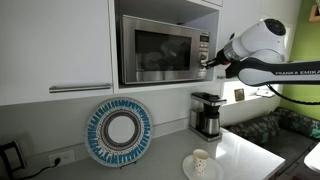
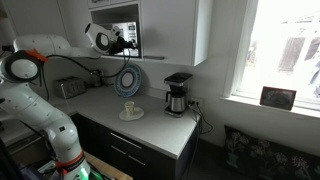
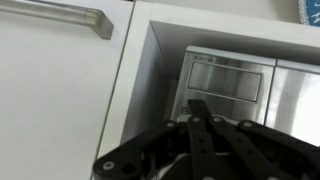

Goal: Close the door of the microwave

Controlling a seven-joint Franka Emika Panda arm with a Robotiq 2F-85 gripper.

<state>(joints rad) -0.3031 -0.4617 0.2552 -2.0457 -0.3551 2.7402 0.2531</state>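
Gripper (image 3: 200, 108), fingers pinched together, is hovering at the microwave (image 1: 160, 48).
Its door (image 1: 152, 50) is sitting flush, closed.

Steel microwave (image 1: 166, 50) in niche, glass door (image 1: 153, 48) shut

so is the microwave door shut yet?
Looks shut: in an exterior view the door sits flush with the front of the microwave, no gap visible. The gripper is at its right edge.

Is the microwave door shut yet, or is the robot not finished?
Looks shut. The door looks flush with the microwave, so closing seems done. The gripper sits at its right side, maybe pressing. Left: just backing the arm away.
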